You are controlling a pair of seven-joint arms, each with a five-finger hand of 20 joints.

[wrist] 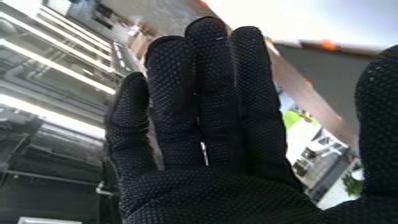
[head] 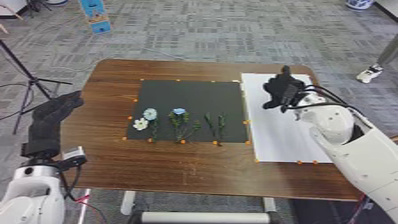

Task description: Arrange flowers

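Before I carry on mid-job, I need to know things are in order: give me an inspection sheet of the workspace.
Surface: brown table with black mat, white sheet to its right.
Job's things: white flower, pale blue flower, blue flower and leafy stems, all on the mat.
Clutter: nothing seen.
Hands: right hand over the sheet, fingers straight; left hand by the table's left edge.
Cables: black cables along the right arm.
Surroundings: tripod left of the table.
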